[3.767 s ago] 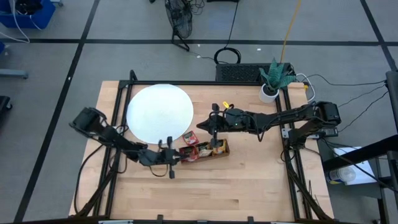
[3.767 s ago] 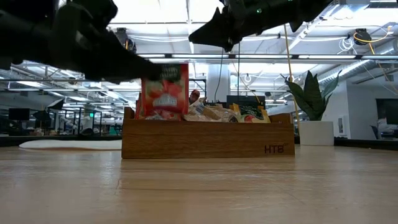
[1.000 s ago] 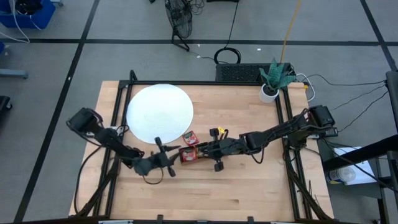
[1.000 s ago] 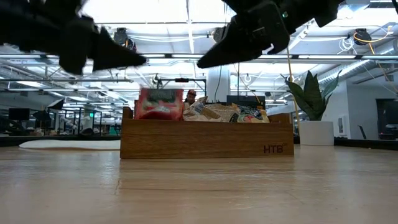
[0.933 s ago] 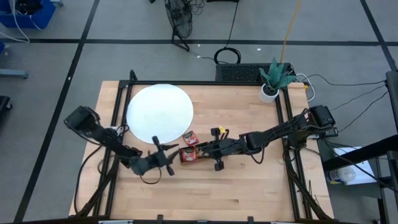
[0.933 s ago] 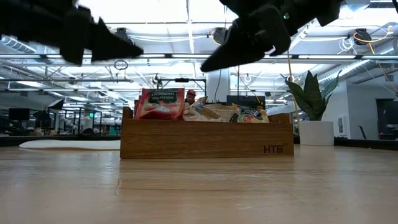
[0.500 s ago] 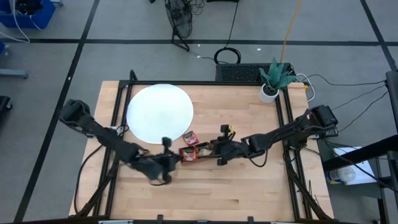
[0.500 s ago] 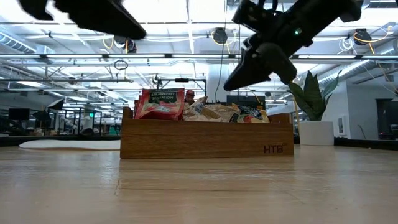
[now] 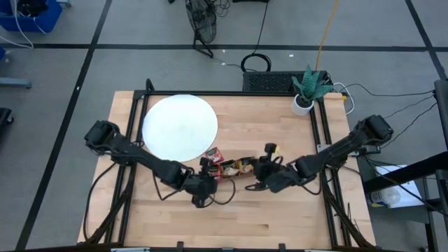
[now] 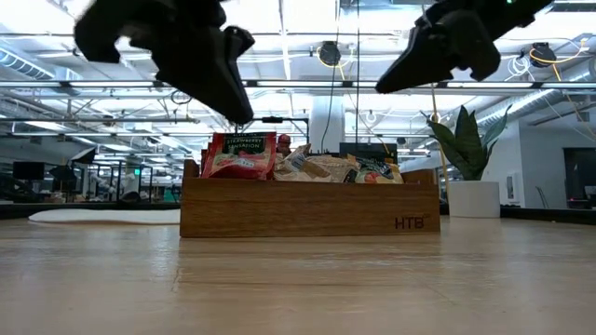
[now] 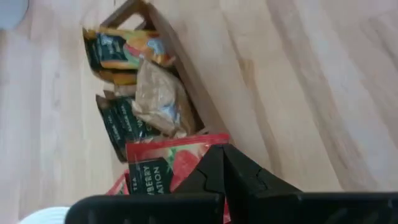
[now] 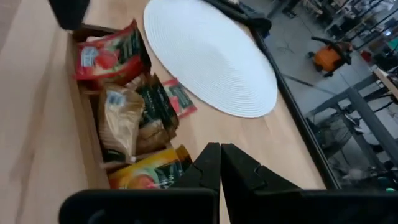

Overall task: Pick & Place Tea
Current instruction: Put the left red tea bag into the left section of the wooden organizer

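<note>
Centrally on the pale wooden tabletop [image 9: 280, 217] sits a long brown wooden tray [image 10: 310, 207] with three compartments, packed with small flat square tea sachets. A red strawberry sachet [image 10: 240, 154] stands upright at the tray's left end, rising above the rim in the low view; the same red sachet [image 12: 106, 59] shows in the right wrist view. Pale crinkled sachet [image 11: 155, 99] and dark green sachets [image 11: 121, 127] fill the middle compartment; an orange-yellow sachet [image 11: 124, 48] lies in the compartment at the right end. One more small red sachet [image 9: 214, 155] lies flat on the tabletop just beyond the tray, touching or just beside the edge of the large white round woven disc [image 9: 179, 127], which occupies the far left of the tabletop. Left gripper [image 9: 205, 183] hangs over the tray's left end, above the red strawberry sachet; jaws closed together, fingertips meeting, nothing between them. Right gripper [image 9: 262, 173] hangs near the tray's right end, slightly to its right; jaws likewise pressed together and empty. Both grippers are clear of the tray in the low view. A small potted green plant in a white pot [image 9: 305, 93] stands at the far right corner of the tabletop.
</note>
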Robot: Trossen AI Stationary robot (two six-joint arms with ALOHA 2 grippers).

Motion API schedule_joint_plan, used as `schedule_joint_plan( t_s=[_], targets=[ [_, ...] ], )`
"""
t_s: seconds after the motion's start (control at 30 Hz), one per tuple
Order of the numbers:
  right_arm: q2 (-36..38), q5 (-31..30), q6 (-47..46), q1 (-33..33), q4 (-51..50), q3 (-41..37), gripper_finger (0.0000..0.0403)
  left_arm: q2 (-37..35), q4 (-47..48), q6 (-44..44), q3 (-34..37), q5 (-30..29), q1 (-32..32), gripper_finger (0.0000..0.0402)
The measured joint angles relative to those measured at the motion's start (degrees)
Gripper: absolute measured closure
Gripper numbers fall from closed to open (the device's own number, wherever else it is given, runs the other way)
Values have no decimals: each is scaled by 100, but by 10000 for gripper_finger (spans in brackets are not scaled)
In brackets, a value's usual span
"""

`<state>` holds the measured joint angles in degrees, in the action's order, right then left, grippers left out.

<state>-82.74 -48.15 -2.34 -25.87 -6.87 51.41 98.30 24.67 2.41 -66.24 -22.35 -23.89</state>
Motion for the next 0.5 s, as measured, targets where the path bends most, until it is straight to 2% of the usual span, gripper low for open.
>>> schedule_joint_plan(
  t_s=[0.23,0.5],
  targets=[
    [175,-136,142,-89,360,-175,403,15,92,-263,26,184,215,400],
    [177,-134,203,-89,405,-197,403,521,179,-386,20,407,373,400]
  ],
)
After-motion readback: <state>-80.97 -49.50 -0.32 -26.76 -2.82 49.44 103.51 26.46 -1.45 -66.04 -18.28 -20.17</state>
